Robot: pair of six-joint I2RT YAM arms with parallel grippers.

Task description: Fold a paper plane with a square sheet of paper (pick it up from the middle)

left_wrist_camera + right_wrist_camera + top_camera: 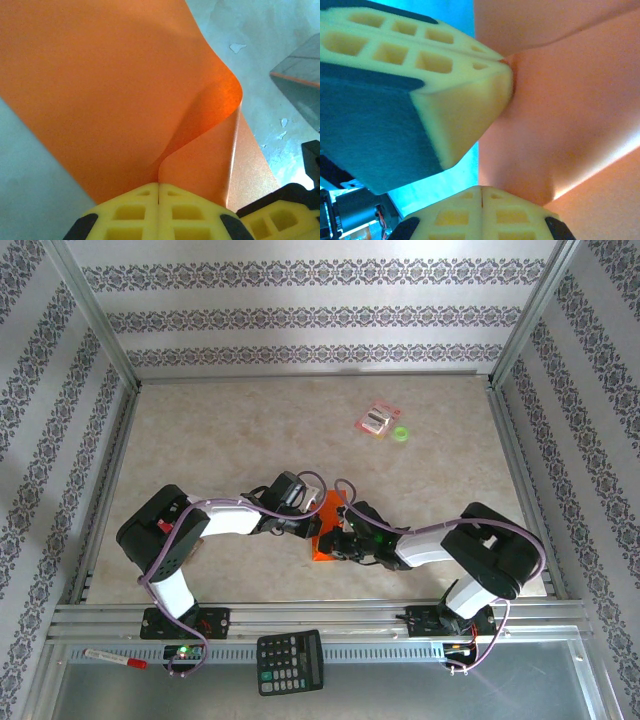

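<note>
Nearest us lies the calculator (290, 661). At the middle of the surface (200, 440), our left tool (158, 186) and right tool (481, 189) meet, both fully closed, each pinching the orange sheet (100, 90), which curls over between them. Farther back sits a pink packet (380, 420).

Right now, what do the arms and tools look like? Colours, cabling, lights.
Left arm and right arm: white links, black joint housings, black bases. A purple cable loops along each. There is a green light near the right arm's wrist. Left tool and right tool: yellow fingers moulded with square pockets, on black mounts.
</note>
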